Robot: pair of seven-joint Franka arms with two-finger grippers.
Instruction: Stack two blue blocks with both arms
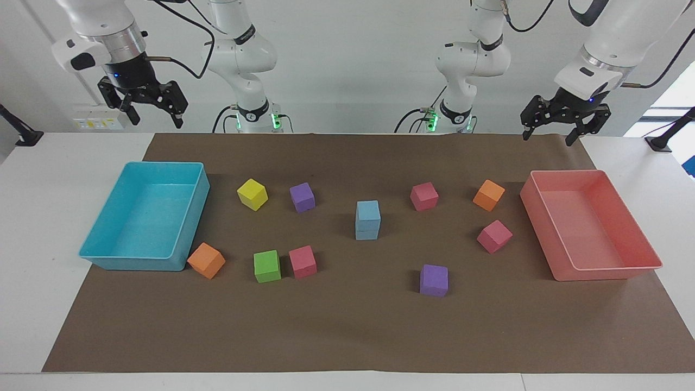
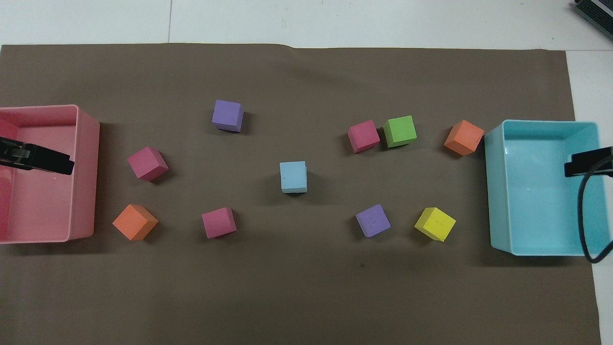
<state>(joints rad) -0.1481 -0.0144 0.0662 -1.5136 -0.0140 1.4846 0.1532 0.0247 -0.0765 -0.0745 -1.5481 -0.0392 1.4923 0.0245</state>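
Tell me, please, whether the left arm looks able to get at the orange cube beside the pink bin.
Probably yes. The left gripper hangs open above the pink bin's end, and the orange cube stands alone beside that bin, nothing over it.

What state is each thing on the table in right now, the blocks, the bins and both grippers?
Two sky-blue foam blocks: stacked, one on the other, untouched.
Turquoise rectangular plastic bin: upright, empty.
Pink rectangular plastic bin: upright, empty.
Left gripper: open, raised, empty, over the pink bin.
Right gripper: open, raised, empty, over the turquoise bin.
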